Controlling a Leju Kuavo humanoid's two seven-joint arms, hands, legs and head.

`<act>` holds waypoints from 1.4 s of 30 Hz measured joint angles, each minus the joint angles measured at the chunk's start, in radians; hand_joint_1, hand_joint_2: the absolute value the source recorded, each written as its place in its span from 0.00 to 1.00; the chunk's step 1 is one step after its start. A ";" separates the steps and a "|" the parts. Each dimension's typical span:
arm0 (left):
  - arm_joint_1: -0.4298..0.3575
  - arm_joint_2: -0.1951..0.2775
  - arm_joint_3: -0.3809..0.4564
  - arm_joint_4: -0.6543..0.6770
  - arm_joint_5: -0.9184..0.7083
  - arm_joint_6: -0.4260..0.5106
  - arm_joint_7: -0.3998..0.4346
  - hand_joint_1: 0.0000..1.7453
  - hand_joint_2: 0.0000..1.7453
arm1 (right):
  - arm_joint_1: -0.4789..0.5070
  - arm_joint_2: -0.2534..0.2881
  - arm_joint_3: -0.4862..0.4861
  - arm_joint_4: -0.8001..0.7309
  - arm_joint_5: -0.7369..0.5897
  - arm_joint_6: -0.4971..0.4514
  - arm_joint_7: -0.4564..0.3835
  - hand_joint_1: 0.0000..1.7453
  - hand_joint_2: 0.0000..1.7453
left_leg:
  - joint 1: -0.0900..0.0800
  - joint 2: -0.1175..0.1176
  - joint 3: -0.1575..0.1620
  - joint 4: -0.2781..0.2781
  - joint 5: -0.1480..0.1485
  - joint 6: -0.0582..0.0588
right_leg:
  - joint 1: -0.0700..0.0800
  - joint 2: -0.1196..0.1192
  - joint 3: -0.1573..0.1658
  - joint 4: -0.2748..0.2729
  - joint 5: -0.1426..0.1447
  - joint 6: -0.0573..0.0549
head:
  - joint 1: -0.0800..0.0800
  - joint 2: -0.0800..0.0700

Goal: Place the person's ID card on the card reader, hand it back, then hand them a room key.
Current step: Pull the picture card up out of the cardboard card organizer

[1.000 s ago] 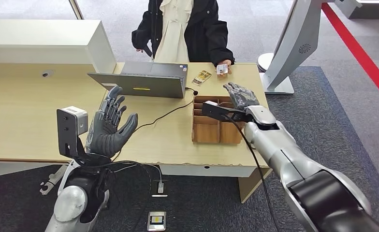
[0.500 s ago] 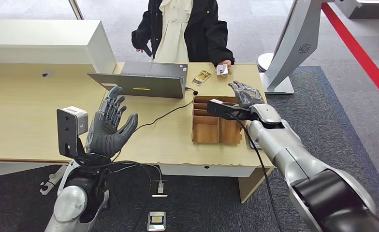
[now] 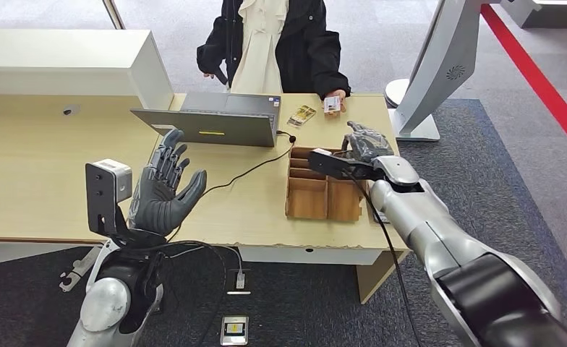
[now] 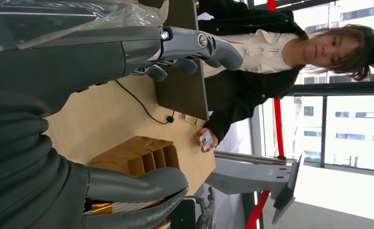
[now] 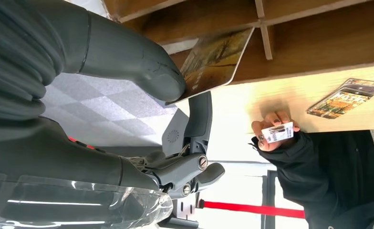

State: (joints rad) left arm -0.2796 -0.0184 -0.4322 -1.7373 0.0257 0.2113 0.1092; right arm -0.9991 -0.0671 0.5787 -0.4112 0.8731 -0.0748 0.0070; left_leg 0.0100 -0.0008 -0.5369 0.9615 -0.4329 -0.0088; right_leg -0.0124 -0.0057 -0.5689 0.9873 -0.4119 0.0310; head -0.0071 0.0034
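Now | wooden tray (image 3: 317,199) | right hand (image 3: 366,142) holds room key (image 5: 212,59) above compartments

Silver arms (image 3: 418,217) (dark grey fingers (image 3: 166,163))

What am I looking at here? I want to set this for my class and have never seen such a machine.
It is a humanoid robot at a desk. One picture looks down from its head; the other two come from cameras at its wrists, one turned sideways and one upside down. The left robot hand is raised, open and empty. The right robot hand reaches over a wooden box and seems to pinch a picture card under its thumb. On the desk are a laptop and loose cards. A person opposite holds a white card.
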 joint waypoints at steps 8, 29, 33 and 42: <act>0.007 0.000 0.000 0.001 0.008 0.002 0.008 0.00 1.00 | 0.028 0.003 0.000 0.001 -0.002 -0.002 -0.009 0.42 1.00 | 0.000 0.000 0.000 0.000 0.000 0.000 | 0.000 0.000 0.000 0.000 0.000 0.000 | 0.000 0.000; 0.025 0.013 0.000 0.012 0.014 0.032 -0.002 0.00 1.00 | 0.054 0.020 -0.009 0.009 -0.033 -0.089 -0.030 1.00 1.00 | 0.000 0.000 0.000 0.000 0.000 0.000 | 0.000 0.000 0.000 0.000 0.000 0.000 | 0.000 0.000; 0.028 0.014 -0.001 0.012 0.013 0.039 -0.002 0.00 1.00 | 0.054 0.021 -0.009 0.009 -0.035 -0.095 -0.030 1.00 1.00 | 0.000 0.000 0.000 0.000 0.000 0.000 | 0.000 0.000 0.000 0.000 0.000 0.000 | 0.000 0.000; 0.031 0.014 -0.002 0.014 0.011 0.042 -0.008 0.00 1.00 | 0.005 0.020 -0.034 0.009 -0.082 -0.182 -0.066 1.00 1.00 | 0.000 0.000 0.000 0.000 0.000 0.000 | 0.000 0.000 -0.001 0.000 0.000 0.000 | 0.000 0.000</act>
State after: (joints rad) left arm -0.2487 -0.0047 -0.4338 -1.7229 0.0368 0.2533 0.1009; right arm -0.9942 -0.0473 0.5447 -0.4026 0.7911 -0.2569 -0.0590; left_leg 0.0096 -0.0004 -0.5371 0.9615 -0.4329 -0.0088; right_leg -0.0126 -0.0055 -0.5696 0.9873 -0.4117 0.0309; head -0.0070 0.0034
